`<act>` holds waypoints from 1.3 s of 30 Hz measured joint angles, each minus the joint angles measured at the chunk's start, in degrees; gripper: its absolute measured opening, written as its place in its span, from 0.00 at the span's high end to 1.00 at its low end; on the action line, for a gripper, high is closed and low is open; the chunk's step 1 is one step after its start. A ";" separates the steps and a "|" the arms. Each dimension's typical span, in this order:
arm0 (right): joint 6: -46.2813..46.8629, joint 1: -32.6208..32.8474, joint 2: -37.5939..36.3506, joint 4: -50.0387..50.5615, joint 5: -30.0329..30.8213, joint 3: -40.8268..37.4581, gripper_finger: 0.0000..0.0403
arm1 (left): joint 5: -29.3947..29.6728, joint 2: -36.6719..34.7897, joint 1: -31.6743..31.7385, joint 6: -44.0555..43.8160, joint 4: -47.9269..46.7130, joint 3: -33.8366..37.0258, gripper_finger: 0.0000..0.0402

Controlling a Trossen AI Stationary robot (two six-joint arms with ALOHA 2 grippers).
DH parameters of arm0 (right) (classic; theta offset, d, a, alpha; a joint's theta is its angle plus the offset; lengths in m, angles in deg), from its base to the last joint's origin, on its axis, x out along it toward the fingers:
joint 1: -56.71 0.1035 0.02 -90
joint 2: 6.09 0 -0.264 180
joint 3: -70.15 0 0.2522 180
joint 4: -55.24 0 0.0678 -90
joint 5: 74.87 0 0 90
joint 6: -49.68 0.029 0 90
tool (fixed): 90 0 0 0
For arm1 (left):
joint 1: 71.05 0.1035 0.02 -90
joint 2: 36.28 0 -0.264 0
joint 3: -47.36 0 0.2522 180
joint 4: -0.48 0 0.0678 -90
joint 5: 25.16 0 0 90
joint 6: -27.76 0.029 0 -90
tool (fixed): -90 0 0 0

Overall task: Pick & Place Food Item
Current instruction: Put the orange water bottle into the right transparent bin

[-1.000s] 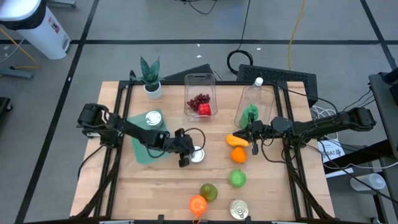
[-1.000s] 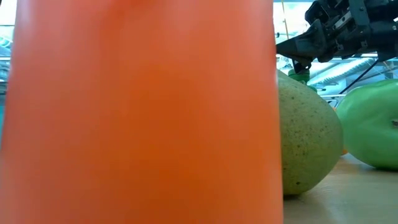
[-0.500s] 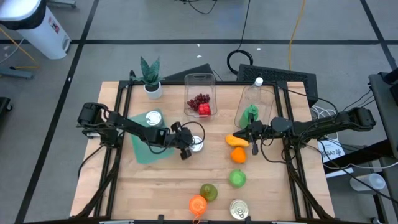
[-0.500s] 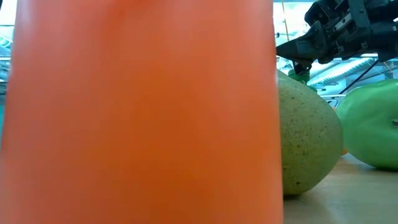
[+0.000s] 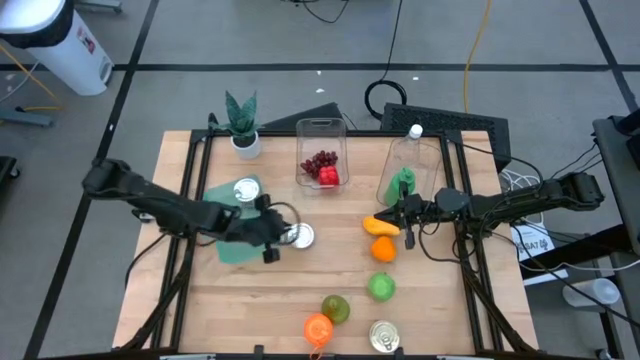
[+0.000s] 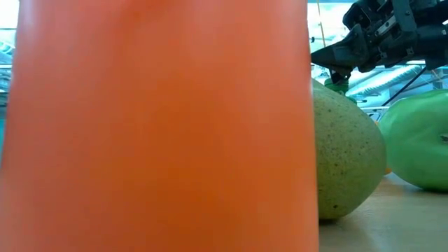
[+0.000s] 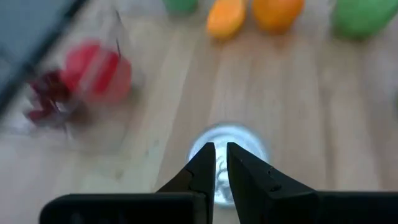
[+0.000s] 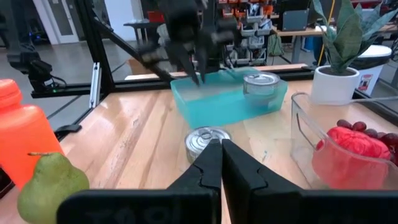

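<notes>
A small silver tin can [image 5: 298, 236] stands upright on its base on the wood table, just right of a teal tray [image 5: 228, 245]. It also shows as the can [image 7: 231, 171] and the can [image 8: 207, 140]. My left gripper [image 5: 278, 240] is at the can's left side with its fingers shut. In the right wrist view my left gripper [image 8: 194, 73] hangs above the tray's edge [image 8: 205, 102]. My right gripper [image 5: 408, 230] is shut and hovers right of a yellow-orange fruit [image 5: 378, 225], touching nothing. My left gripper's shut fingertips [image 7: 208, 163] show over the can's top [image 7: 239, 146] in the left wrist view. The right wrist view shows them raised behind the can. They do not touch it.
A second can [image 5: 246, 190] sits in the tray. A clear tub of red food [image 5: 322, 165] and a clear tub with a green item [image 5: 404, 182] stand at the far side, beside a potted plant [image 5: 243, 125]. An orange [image 5: 383, 250], green apple [image 5: 381, 287], pear [image 5: 335, 308], orange bottle [image 5: 318, 328] and another can [image 5: 384, 337] stand nearer.
My left gripper has moved toward the far edge, then toward the table's left edge, and its arm has drawn back. The silver can has slid the same way, ending closer to the teal tray.
</notes>
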 joint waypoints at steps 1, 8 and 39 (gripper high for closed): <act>-0.01 0.00 0.00 0.03 0.02 0.00 1.00 | 1.71 -1.68 -1.74 0.78 -0.68 -0.02 0.87; -0.57 0.00 0.00 -0.35 0.02 0.00 1.00 | 9.62 -11.78 -13.55 4.09 5.36 5.60 0.87; -8.02 -0.01 9.32 -13.28 0.04 -0.02 1.00 | -20.44 -20.84 5.93 15.89 40.17 30.38 0.87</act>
